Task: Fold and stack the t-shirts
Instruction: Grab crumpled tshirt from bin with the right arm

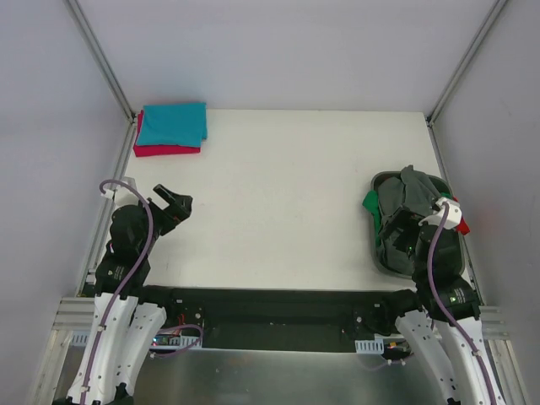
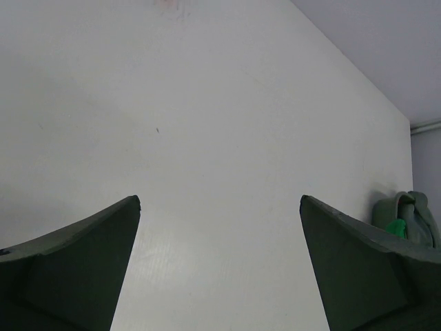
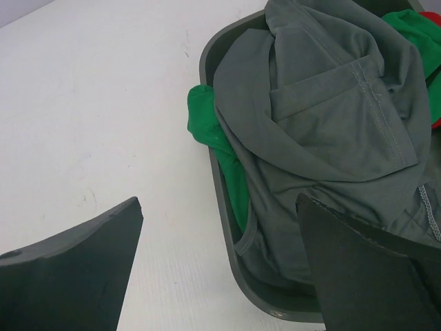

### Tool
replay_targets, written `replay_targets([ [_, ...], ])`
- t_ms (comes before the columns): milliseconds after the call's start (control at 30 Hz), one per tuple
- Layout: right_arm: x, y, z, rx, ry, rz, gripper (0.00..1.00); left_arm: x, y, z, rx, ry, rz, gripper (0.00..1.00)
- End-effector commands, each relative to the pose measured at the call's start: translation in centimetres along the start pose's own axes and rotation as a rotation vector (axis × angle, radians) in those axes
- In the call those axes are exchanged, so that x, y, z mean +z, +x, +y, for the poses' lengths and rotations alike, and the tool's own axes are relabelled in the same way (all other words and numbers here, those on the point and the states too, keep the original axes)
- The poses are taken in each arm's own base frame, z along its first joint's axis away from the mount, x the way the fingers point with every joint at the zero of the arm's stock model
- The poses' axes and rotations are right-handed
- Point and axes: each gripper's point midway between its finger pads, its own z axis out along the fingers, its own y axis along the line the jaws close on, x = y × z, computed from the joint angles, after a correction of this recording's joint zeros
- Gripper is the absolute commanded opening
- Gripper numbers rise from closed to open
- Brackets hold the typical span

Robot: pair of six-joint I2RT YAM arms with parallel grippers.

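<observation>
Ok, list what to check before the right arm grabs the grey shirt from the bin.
1. Right gripper open and holding nothing: ok.
2. Grey shirt uppermost in the bin, lying over the green shirt: ok.
3. Both right fingers over the grey shirt: not ok. One is over bare table, the other over the shirt.
4. Left gripper open, over the table and away from the bin: ok.
5. Middle of the table free for folding: ok.
6. Folded teal shirt resting on the folded red shirt at the far left corner: ok.
</observation>
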Motion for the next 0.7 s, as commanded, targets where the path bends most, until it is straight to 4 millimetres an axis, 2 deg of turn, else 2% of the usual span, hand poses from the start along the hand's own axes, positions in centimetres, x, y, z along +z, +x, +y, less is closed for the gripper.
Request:
replay_targets([
  [0,-0.4,-1.3,0.1,0.012,-0.006,-0.049,0.96,-0.3,-0.6,0.2,-0.037,-0.014,-0.042,0.99],
  [167,-0.6,-1.0,-0.6,0.000,0.009,-0.064,0.96,-0.5,-0.4,-0.4,-0.031,0.018,-0.025,0.99],
  [267,-0.6,-0.1,-1.7,-0.009,0.076,-0.010,0.96,-0.1,0.1,-0.7,-0.006,0.056,-0.021,0.99],
  [433,-0.3,1.2,-3.7,-0.024,0.255,0.123,0.96,0.4,0.9,-2.2,0.062,0.183,-0.005,0.99],
  [533,0.6,1.2,-4.4,-0.065,0.339,0.167,0.96,0.9,0.9,-1.7,0.083,0.160,-0.012,0.99],
  [667,2.5,1.8,-5.2,-0.043,0.411,0.252,0.96,1.2,1.8,-1.7,0.099,0.180,0.021,0.99],
])
